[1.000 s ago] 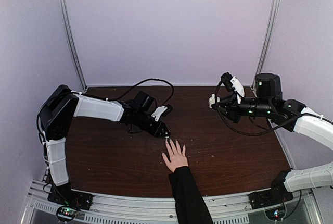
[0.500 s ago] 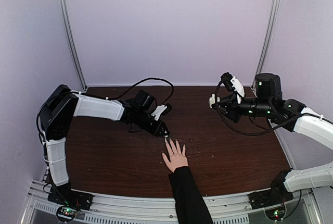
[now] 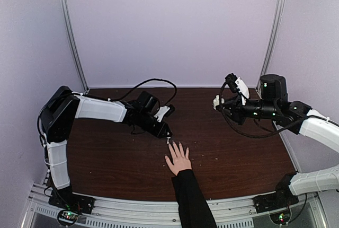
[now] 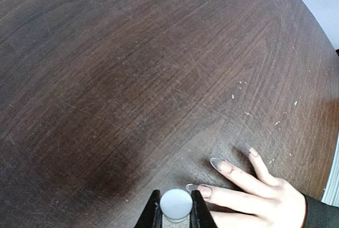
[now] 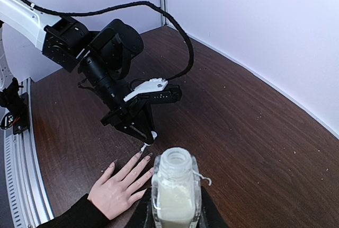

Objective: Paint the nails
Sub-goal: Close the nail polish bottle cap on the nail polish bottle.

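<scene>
From above, the light on me is soft and even, with no hard shadows. The pale walls [image 3: 175,26] carry a lilac cast and the dark table [image 3: 106,159] takes only a dull sheen. My black joints lose detail there, and the upright rails [image 3: 71,32] slant and bow slightly. In my left wrist view the wood grain is crisp and the nails [image 4: 220,164] sharp, with a soft shadow beside them. The white cap [image 4: 176,205] at the bottom edge is blurred, and a broad dark patch lies mid-table. In my right wrist view the bottle [image 5: 175,196] is slightly soft, its glass glinting, and straight lines near the edges bow
</scene>
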Robot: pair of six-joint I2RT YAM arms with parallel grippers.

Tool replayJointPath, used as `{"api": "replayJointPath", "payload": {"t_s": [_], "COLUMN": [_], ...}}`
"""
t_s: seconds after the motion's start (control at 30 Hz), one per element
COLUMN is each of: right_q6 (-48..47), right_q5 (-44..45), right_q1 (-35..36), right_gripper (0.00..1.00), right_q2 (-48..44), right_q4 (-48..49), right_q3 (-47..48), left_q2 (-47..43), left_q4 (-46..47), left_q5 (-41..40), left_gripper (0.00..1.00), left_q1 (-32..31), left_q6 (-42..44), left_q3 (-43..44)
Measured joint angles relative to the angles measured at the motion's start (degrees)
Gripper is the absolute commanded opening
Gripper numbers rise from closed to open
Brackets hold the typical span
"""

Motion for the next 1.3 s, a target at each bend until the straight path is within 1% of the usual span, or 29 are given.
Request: {"api": "replayJointPath", "payload": {"t_s": [0.2, 0.5, 0.73, 0.87, 1.07, 1.3], "right_q6": [0.0, 0.0, 0.0, -0.1, 0.0, 0.5], "right_q5": [0.0, 0.0, 0.0, -0.3, -2.4, -5.2], "right_q1": [0.0, 0.0, 0.0, 0.0, 0.0, 1.3], "right_gripper": [0.0, 0.0, 0.0, 0.0, 0.0, 0.0], "right_q2": [-0.2, -1.1, -2.4, -2.7, -3.1, -2.9], "right_q4": [0.0, -0.4, -1.3, -2.6, -2.9, -1.0], "right_q3": [0.0, 0.0, 0.1, 1.0, 3.1, 5.8], "left_q2": [-0.6, -6.1, -13.5, -19.2, -27.6, -34.9], "left_q4": [-0.3, -0.1, 0.6, 0.5, 0.7, 0.5], "left_q5": [-1.4, -2.6, -3.2, -3.5, -3.0, -1.4], "left_gripper": [0.0, 0.0, 0.0, 0.0, 0.0, 0.0], "left_q1": [0.1, 0.4, 0.5, 0.5, 0.5, 0.5], "left_q6": [0.2, 0.2, 0.6, 1.7, 3.0, 3.1], "left_q3": [0.0, -0.7, -2.6, -2.7, -2.6, -2.7]}}
